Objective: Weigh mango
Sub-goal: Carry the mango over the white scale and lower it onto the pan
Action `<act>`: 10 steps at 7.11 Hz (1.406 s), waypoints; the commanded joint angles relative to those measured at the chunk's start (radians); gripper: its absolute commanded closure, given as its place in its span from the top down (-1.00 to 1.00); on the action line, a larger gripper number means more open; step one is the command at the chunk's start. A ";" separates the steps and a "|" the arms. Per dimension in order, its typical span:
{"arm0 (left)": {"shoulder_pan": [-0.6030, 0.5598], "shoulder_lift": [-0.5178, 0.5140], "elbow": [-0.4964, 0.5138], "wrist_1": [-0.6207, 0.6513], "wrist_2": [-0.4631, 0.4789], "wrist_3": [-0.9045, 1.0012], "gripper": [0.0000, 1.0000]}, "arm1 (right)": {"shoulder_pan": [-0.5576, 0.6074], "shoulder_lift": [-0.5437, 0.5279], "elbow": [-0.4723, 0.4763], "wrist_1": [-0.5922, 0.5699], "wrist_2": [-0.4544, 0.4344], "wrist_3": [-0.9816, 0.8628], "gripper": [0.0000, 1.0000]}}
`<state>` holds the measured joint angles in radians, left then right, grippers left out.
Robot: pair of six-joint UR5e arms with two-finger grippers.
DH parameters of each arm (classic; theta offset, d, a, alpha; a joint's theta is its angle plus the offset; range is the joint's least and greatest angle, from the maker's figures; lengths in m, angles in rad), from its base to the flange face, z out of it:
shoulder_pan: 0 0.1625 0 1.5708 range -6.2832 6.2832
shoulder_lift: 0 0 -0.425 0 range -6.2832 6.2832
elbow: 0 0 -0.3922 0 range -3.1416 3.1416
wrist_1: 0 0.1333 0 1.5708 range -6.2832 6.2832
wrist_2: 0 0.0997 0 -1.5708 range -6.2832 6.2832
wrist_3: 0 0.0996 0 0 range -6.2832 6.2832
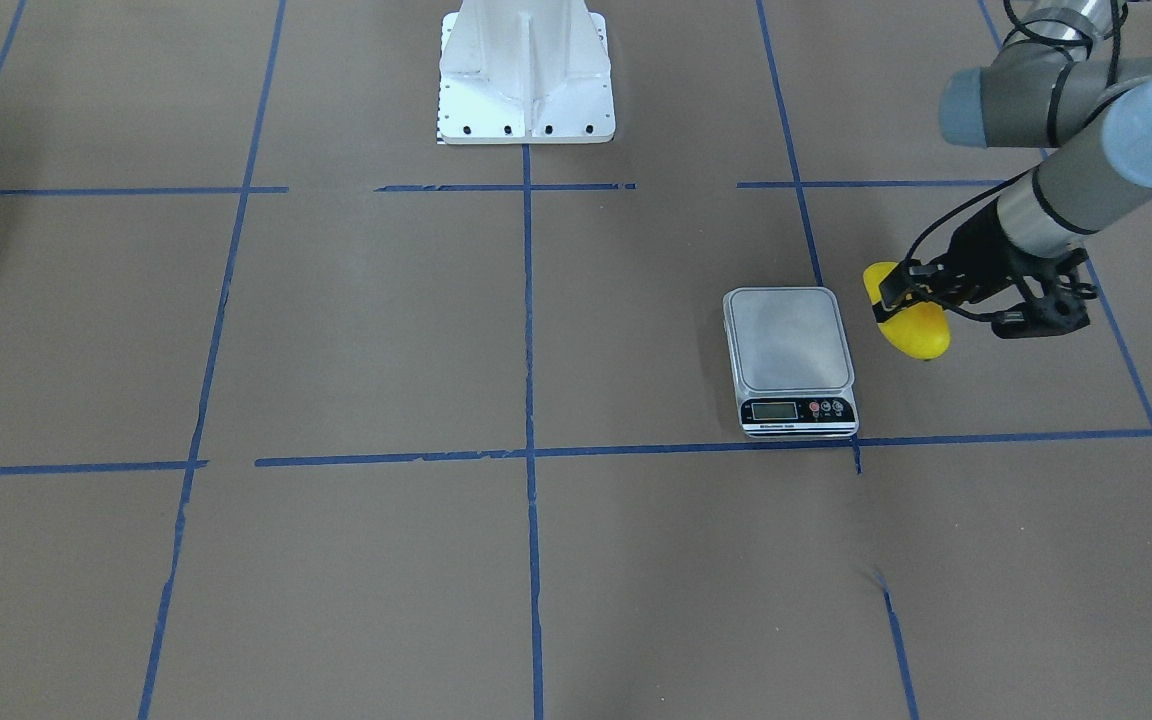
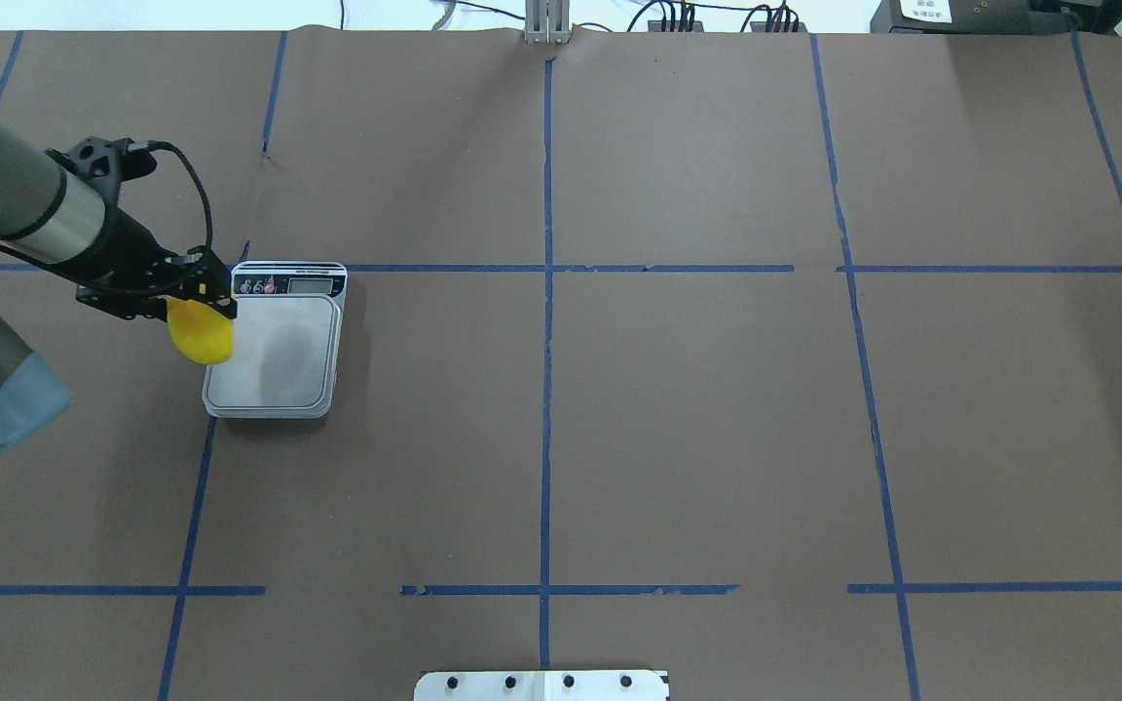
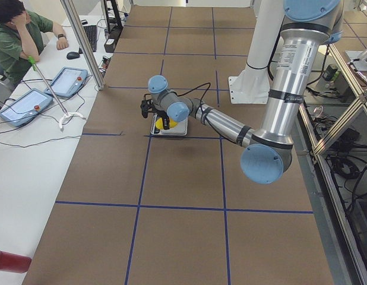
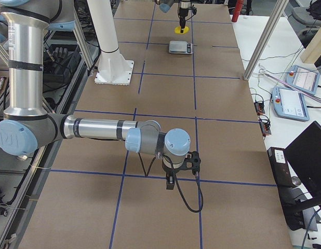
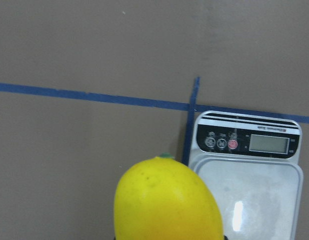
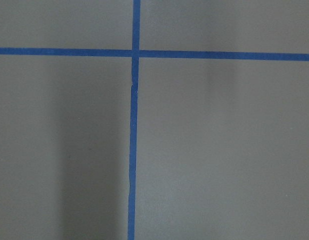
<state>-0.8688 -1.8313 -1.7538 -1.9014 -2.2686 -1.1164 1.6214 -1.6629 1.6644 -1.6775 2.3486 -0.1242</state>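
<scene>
Brown paper covered the table (image 2: pixel 717 438), marked into large squares by blue tape lines (image 2: pixel 546 389).

- White mounting base (image 1: pixel 526 75): bolted at the table's robot side, on the centre line.
- Side bench, white, along the left side of the left exterior view: one seated operator (image 3: pixel 17 35), head propped on a hand, with two grey touch pendants (image 3: pixel 65 80) and loose cables.
- Scale (image 1: pixel 793 338): flat steel platform, nothing resting on it. Its display panel faced the operators' side and sat against a tape crossing, in my left half of the table.
- Mango (image 1: pixel 916 325): bright yellow, pinched crosswise in my left gripper (image 1: pixel 901 295), both fingers pressed against its upper half. It hung just beside the scale's left edge. From overhead it overlapped the platform's rim, but it did not rest on the platform. It appeared to be lifted off the paper.
- Left wrist view: the mango's rounded end filled the lower frame, with the scale's buttons and blank screen beyond it.
- Right gripper (image 4: pixel 170 180): pointed down over bare paper near a tape crossing, well apart from the scale. I could not tell whether it was spread or pressed together.
</scene>
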 commanded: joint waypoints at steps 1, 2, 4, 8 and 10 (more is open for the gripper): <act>0.079 -0.051 0.048 -0.008 0.072 -0.039 -1.00 | 0.000 0.000 0.000 0.001 0.000 0.000 1.00; 0.088 -0.062 0.066 -0.008 0.078 -0.030 -1.00 | 0.000 0.000 0.000 -0.001 0.000 0.000 1.00; 0.088 -0.060 0.074 -0.010 0.078 -0.014 -1.00 | 0.000 0.000 0.000 -0.001 0.000 0.000 1.00; -0.005 -0.049 0.022 0.039 0.063 0.067 1.00 | 0.000 0.000 0.000 -0.001 0.000 0.000 1.00; -0.146 -0.059 -0.122 0.372 0.040 0.322 1.00 | 0.000 0.000 0.000 -0.001 0.000 0.000 1.00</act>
<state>-0.9241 -1.8834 -1.7957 -1.7187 -2.2099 -0.9414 1.6214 -1.6628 1.6644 -1.6780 2.3485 -0.1242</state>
